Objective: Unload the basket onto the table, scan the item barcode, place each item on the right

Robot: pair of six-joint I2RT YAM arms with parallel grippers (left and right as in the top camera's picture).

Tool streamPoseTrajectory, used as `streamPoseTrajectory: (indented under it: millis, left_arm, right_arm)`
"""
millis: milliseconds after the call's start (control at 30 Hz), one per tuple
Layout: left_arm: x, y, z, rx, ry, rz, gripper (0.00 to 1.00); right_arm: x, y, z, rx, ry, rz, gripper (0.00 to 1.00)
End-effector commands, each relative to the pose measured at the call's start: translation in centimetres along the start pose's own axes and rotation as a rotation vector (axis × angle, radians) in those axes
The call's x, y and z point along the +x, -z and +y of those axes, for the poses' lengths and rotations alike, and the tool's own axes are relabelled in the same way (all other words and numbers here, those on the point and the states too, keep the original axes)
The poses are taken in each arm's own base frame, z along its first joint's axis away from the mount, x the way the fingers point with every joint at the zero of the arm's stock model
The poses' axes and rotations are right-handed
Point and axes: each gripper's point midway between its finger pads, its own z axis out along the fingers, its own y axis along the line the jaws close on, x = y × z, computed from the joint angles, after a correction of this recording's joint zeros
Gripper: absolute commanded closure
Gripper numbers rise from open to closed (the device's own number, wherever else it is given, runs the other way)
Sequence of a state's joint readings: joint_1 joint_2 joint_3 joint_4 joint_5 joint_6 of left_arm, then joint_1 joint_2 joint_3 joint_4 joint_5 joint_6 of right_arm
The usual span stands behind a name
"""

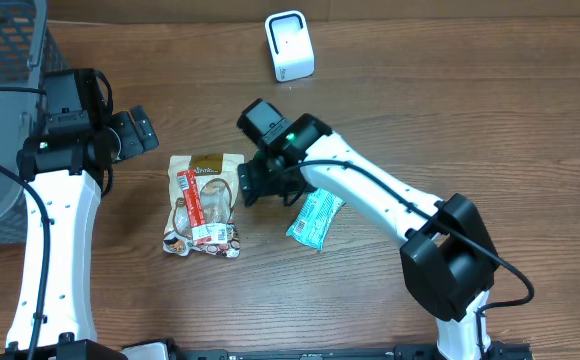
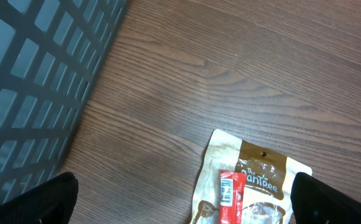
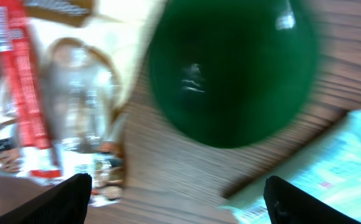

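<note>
- A grey plastic lattice basket [image 1: 0,60] fills the upper left of the overhead frame and has no part in this step.
- The left claw [image 1: 142,132], just right of the basket, is spread to its widest and has hold of nothing. It is best parked there, clear of the other arm.
- A beige-and-brown paper snack pouch [image 1: 213,165] lies flat left of centre, its long axis running up and down the frame. A thin red wrapped stick [image 1: 195,205] lies on it along nearly the same line.
- The right claw [image 1: 247,188] hangs at the pouch's right edge, fingers wide apart and gripping nothing.
- A dark green, glossy, rounded thing [image 3: 230,68] sits straight ahead of that claw on the brown wooden table [image 1: 450,100], between pouch and bar (blurred; overhead the arm hides it).
  - I judge it to be the item to scan.
  - Good practice: straddle its widest part, avoid nudging the pouch, and close gently so it cannot slip out.
  - It shows no long axis and no barcode, so it will need turning before the reader.
- A white boxy scanner [image 1: 290,46] stands at top centre, well apart from the item. Its window seemingly faces the lower edge.
- A teal foil-wrapped bar [image 1: 316,218], right of centre, points from lower left to upper right.
</note>
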State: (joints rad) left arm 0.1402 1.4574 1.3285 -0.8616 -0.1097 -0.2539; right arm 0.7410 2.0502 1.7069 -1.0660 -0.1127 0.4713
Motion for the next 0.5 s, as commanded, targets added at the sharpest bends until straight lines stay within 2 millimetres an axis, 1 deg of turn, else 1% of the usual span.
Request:
streamPoseTrajectory:
  millis: [0, 167, 233, 367, 467]
  left_arm:
    - [-0.7, 0.5, 0.1, -0.001, -0.013, -0.023, 0.00]
    - [-0.7, 0.5, 0.1, -0.001, -0.013, -0.023, 0.00]
    - [-0.7, 0.5, 0.1, -0.001, -0.013, -0.023, 0.00]
    - [-0.7, 0.5, 0.1, -0.001, -0.013, -0.024, 0.00]
    - [-0.7, 0.5, 0.1, -0.001, -0.013, -0.023, 0.00]
  right_arm:
    - [-2.0, 1.8, -2.5, 0.027, -0.047, -0.067, 0.04]
    - [-5.3, 2.3, -2.8, -0.021, -0.043, -0.173, 0.03]
    - [-6.0, 2.5, -2.8, -0.036, -0.048, -0.199, 0.03]
    - [-6.2, 2.6, -1.7, -0.096, -0.039, -0.196, 0.03]
    - [-5.8, 2.3, -1.5, -0.096, -0.035, -0.182, 0.03]
